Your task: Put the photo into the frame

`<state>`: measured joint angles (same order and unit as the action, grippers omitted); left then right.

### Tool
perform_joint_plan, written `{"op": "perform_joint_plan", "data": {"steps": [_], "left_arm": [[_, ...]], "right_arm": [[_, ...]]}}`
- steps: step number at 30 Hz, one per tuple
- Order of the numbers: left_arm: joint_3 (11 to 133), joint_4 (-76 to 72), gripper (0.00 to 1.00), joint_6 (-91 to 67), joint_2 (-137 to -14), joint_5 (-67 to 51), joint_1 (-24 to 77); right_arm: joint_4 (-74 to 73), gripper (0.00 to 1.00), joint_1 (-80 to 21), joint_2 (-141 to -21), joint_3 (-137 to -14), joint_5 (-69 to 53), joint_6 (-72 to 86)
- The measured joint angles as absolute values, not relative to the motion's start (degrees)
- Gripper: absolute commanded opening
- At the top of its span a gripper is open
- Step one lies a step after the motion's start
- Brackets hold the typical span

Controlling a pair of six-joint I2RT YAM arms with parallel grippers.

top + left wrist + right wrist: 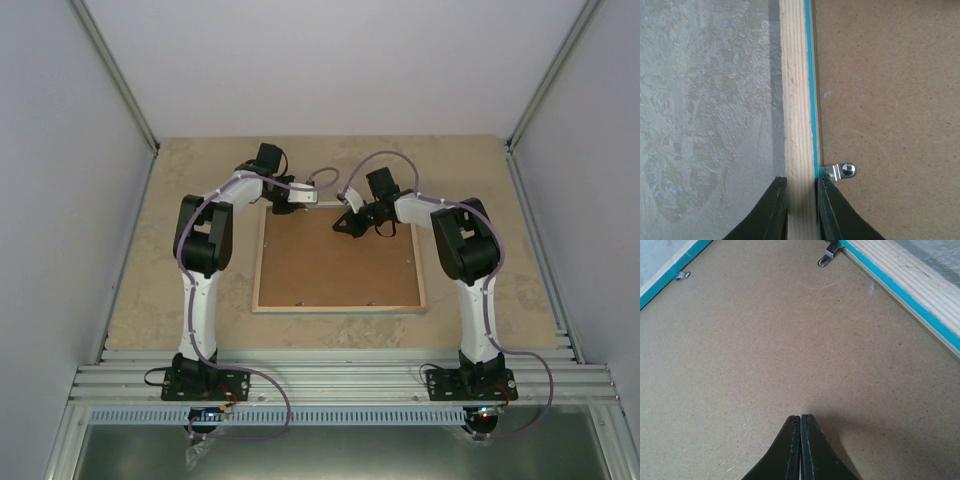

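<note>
Risk: left end effector (801, 197) pinches the frame (797, 100) rail beside a clip (842, 171); lifting from this one spot could tilt the frame and shake the backing (890, 100) loose if the clips do not hold.
Other arm: right end effector (801, 421) closed, empty, tip at the backing.
Position: frame face down, mid-table (200, 165), gripped rail toward the far edge.
Contents: backing fills the frame; photo hidden, cannot tell whether it is inside.
</note>
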<state>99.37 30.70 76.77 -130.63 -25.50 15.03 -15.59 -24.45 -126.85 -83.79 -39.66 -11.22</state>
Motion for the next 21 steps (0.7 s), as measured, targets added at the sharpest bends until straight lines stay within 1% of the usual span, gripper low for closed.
{"op": "perform_joint_plan", "data": {"steps": [2,4,7,8,10,13,17,21], "left_arm": [[99.2,30.5,0.19,76.9,-130.5,-25.5,15.1],[98.3,29.6,0.24,76.7,-130.2,-25.5,15.1],[97.3,27.7,0.32,74.8,-129.7,-25.6,15.1],[96.9,27.0,0.34,74.2,-129.4,-25.7,15.1],[95.4,25.1,0.42,71.5,-128.6,-25.8,15.1],[93.4,22.7,0.52,66.7,-127.0,-26.6,14.9],[90.8,20.1,0.58,61.7,-122.3,-27.5,14.3],[88.1,18.6,0.59,59.0,-116.7,-28.1,13.8]], "right_arm": [[-15.6,0.04,-24.4,-126.8,-83.8,-39.7,-11.4],[-15.6,0.06,-24.4,-126.8,-83.8,-39.7,-11.5],[-16.1,0.13,-24.4,-126.3,-83.8,-40.0,-12.4],[-16.6,0.16,-24.4,-126.0,-83.8,-40.1,-12.5],[-19.1,0.28,-24.3,-125.2,-84.0,-40.2,-13.5],[-23.4,0.42,-23.4,-123.3,-84.2,-40.8,-14.7],[-28.1,0.53,-19.4,-119.4,-87.3,-41.4,-18.7],[-31.0,0.6,-14.3,-117.9,-92.9,-39.8,-24.6]]}}
